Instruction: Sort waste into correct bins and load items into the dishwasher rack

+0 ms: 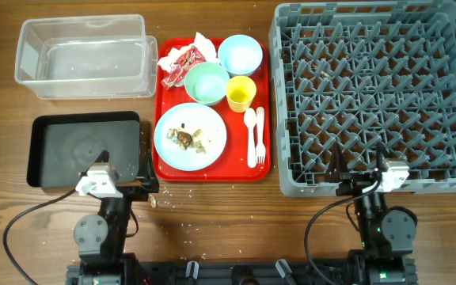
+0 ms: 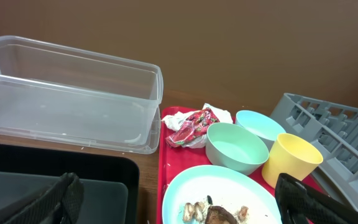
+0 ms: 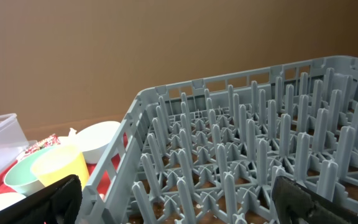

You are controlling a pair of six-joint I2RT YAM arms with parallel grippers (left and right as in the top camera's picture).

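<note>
On the red tray sit a light blue plate point(image 1: 190, 135) with brown food scraps point(image 1: 187, 139), a pale green bowl point(image 1: 207, 82), a light blue bowl point(image 1: 239, 54), a yellow cup point(image 1: 241, 93), a white spoon and fork point(image 1: 254, 134), and a crumpled napkin with red wrapper point(image 1: 184, 59). The clear tub point(image 1: 84, 57) is at the far left, the black tray point(image 1: 83, 148) below it. The grey rack point(image 1: 377, 95) fills the right. My left gripper point(image 1: 147, 176) is open near the black tray's front right corner. My right gripper point(image 1: 360, 172) is open at the rack's front wall.
The red serving tray point(image 1: 165, 162) lies between the bins and the rack. Crumbs are scattered on the wood in front of it point(image 1: 153, 202). In the left wrist view the plate point(image 2: 222, 193), green bowl point(image 2: 236, 147) and cup point(image 2: 291, 159) lie just ahead.
</note>
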